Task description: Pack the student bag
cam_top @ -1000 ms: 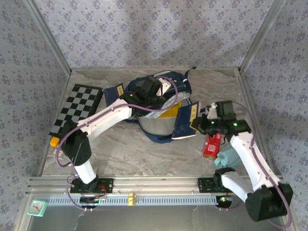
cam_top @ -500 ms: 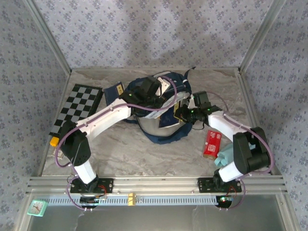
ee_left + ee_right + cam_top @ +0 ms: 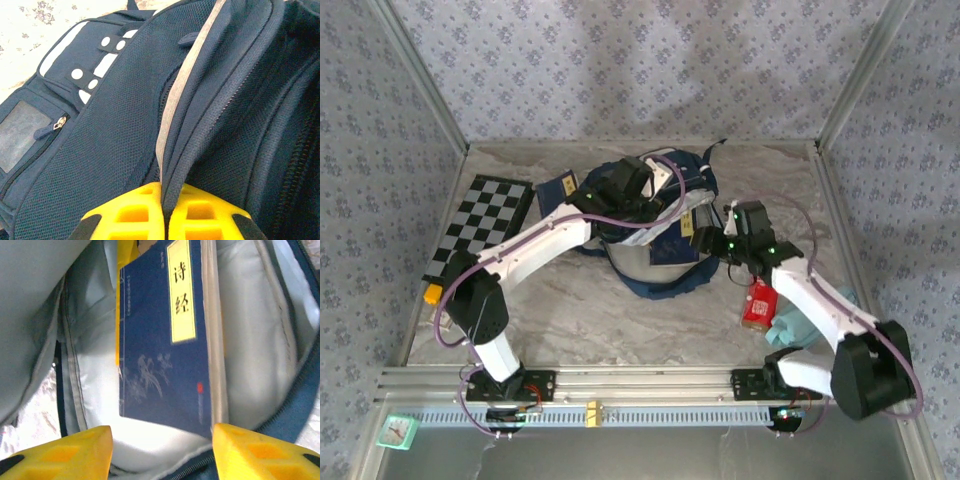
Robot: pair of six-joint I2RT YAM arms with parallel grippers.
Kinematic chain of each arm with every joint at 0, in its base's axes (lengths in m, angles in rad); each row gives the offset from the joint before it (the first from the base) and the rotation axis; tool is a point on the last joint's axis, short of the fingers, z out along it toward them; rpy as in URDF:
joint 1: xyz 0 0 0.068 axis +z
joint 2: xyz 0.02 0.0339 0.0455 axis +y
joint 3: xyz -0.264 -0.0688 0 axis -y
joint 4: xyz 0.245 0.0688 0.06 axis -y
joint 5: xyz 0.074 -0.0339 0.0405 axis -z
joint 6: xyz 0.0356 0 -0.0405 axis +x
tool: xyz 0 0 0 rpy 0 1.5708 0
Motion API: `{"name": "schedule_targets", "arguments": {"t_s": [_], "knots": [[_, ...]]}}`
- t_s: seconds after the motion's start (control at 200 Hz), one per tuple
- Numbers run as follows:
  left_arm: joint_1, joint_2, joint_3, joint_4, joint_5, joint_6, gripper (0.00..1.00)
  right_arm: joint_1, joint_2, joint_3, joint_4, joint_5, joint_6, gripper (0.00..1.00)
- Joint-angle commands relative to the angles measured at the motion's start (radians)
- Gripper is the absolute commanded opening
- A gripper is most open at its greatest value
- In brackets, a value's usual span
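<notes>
I am working on the worktop, where the student bag is lying at the middle back with its mouth gaping toward the arm bases.

The left claw is pinching shut on the bag's upper rim and lifting that fabric edge, so the mouth is standing open. The right claw is sitting at the bag's mouth with its fingers roughly half spread and gripping nothing.

I am judging this to be the moment to back out. I am planning to draw the right claw straight out along the line of the mouth, well away from the zip and the pale lining, while the left claw is holding the rim high and taut.

Inside the bag a blue book with a yellow title label is lying flat against the lining, just beyond the right fingertips. A yellow edge is showing beside it; I cannot tell what that is.

Left of the bag a chequered board is waiting. To its right and nearer the bases, a teal cloth and a red box are lying together, neither of them packed yet.
</notes>
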State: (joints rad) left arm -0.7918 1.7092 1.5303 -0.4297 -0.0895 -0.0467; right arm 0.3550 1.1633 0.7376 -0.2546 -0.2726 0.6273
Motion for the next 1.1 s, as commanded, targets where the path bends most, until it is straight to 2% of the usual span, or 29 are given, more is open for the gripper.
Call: {"name": "schedule_targets", "arguments": {"t_s": [0.0, 0.12, 0.24, 0.405, 0.595, 0.685, 0.845, 0.945, 0.985, 1.034, 1.094], "knots": [[0.009, -0.014, 0.053, 0.09, 0.022, -0.05, 0.0, 0.05, 0.011, -0.076, -0.008, 0.002, 0.058, 0.45], [0.009, 0.0, 0.06, 0.095, 0.031, -0.056, 0.0, 0.122, 0.066, -0.103, 0.098, 0.03, 0.104, 0.34], [0.009, 0.009, 0.076, 0.091, 0.035, -0.067, 0.0, 0.168, 0.176, -0.065, 0.128, 0.072, 0.107, 0.23], [0.009, 0.026, 0.095, 0.098, 0.073, -0.08, 0.0, 0.174, 0.252, -0.046, 0.18, 0.108, 0.131, 0.15], [0.009, 0.02, 0.106, 0.094, 0.079, -0.084, 0.0, 0.211, 0.233, 0.027, 0.115, 0.2, 0.116, 0.16], [0.009, 0.02, 0.106, 0.102, 0.083, -0.088, 0.0, 0.202, 0.292, 0.037, 0.104, 0.16, 0.131, 0.09], [0.009, 0.028, 0.113, 0.101, 0.101, -0.098, 0.0, 0.226, 0.328, -0.003, 0.163, 0.176, 0.163, 0.09], [0.009, 0.035, 0.121, 0.096, 0.116, -0.099, 0.0, 0.237, 0.338, 0.002, 0.187, 0.136, 0.166, 0.08], [0.008, 0.036, 0.121, 0.095, 0.119, -0.102, 0.0, 0.253, 0.323, 0.016, 0.158, 0.162, 0.162, 0.09], [0.009, 0.038, 0.123, 0.092, 0.12, -0.102, 0.0, 0.279, 0.277, 0.043, 0.079, 0.235, 0.151, 0.17], [0.008, 0.036, 0.124, 0.088, 0.115, -0.101, 0.0, 0.3, 0.226, 0.066, -0.002, 0.31, 0.147, 0.21]]}}
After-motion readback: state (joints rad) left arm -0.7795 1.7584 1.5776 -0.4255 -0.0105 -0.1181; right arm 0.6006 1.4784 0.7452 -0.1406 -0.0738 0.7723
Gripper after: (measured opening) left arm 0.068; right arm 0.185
